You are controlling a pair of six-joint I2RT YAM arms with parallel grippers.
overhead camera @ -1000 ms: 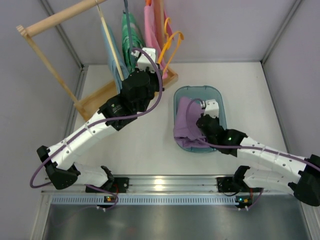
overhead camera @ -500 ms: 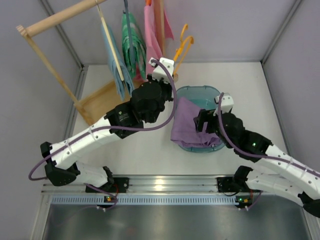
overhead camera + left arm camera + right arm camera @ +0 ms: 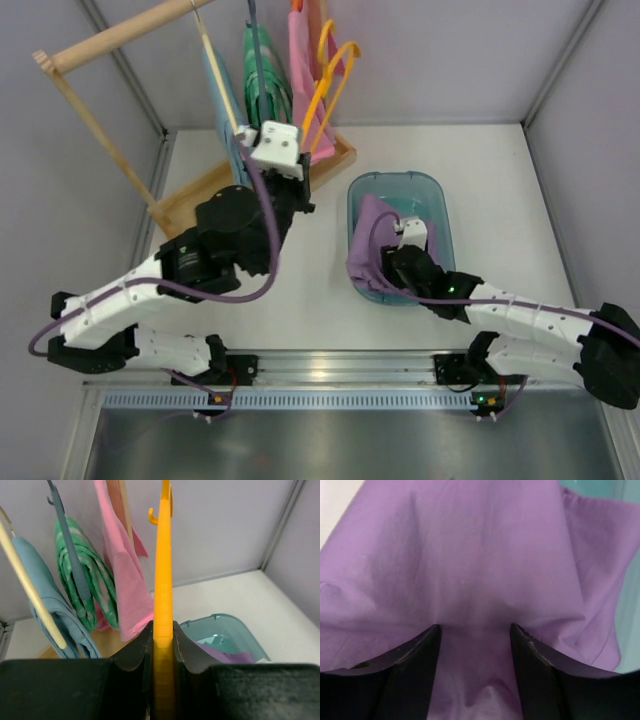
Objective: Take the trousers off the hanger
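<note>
The orange-yellow hanger (image 3: pixel 325 75) is bare and stands upright by the rack, its hook up among the hung clothes. My left gripper (image 3: pixel 303 170) is shut on its lower edge; in the left wrist view the hanger (image 3: pixel 162 570) runs up from between my fingers (image 3: pixel 163 630). The lilac trousers (image 3: pixel 366 248) lie crumpled in the teal bin (image 3: pixel 395 178), draped over its left rim. My right gripper (image 3: pixel 386 264) is low in the bin on the cloth. In the right wrist view the jaws (image 3: pixel 475 630) stand apart with the trousers (image 3: pixel 480 555) filling the view between and beyond them.
A wooden rack with pole (image 3: pixel 130 30) and base (image 3: pixel 200 195) stands at the back left. A light blue garment (image 3: pixel 225 100), a green one (image 3: pixel 262 75) and a pink one (image 3: pixel 303 50) hang on it. The bin (image 3: pixel 235 630) shows to the right in the left wrist view.
My left arm moved the hanger a little up and left by the rack. My right gripper dropped from above the bin's rim down onto the trousers inside it.
</note>
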